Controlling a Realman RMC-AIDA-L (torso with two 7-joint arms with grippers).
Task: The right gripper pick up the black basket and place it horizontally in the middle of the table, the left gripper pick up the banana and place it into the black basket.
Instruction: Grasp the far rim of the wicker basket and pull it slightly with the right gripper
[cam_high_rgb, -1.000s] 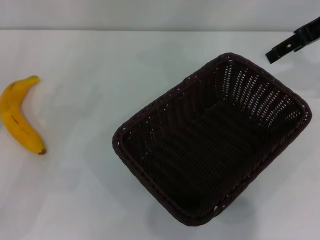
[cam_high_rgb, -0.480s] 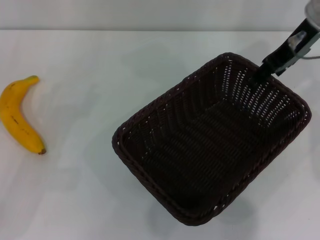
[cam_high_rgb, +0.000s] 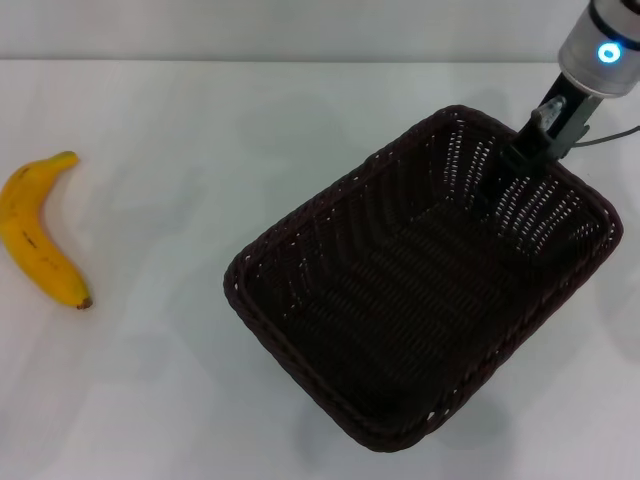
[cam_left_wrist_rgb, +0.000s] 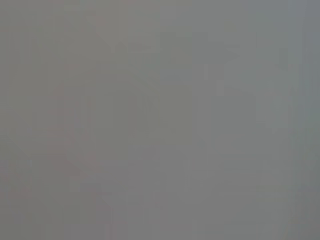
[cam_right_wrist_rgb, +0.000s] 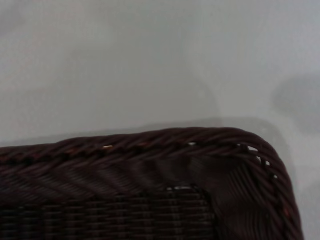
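Observation:
The black basket (cam_high_rgb: 400, 300) stands empty on the white table (cam_high_rgb: 180, 120), right of the middle and turned diagonally. My right gripper (cam_high_rgb: 517, 163) reaches down from the upper right at the basket's far rim, its dark tip against the inside of the far wall. The right wrist view shows one braided corner of the basket (cam_right_wrist_rgb: 150, 150) close up, with the table (cam_right_wrist_rgb: 150, 60) beyond it. The banana (cam_high_rgb: 32, 245) lies alone at the table's far left, dark tip toward me. My left gripper is out of view; the left wrist view is plain grey.
The table's back edge (cam_high_rgb: 300, 60) runs along the top of the head view. A wide stretch of bare white table lies between the banana and the basket.
My right gripper has come down and inward from beyond the basket's far corner to its far rim. The basket and the banana have not moved.

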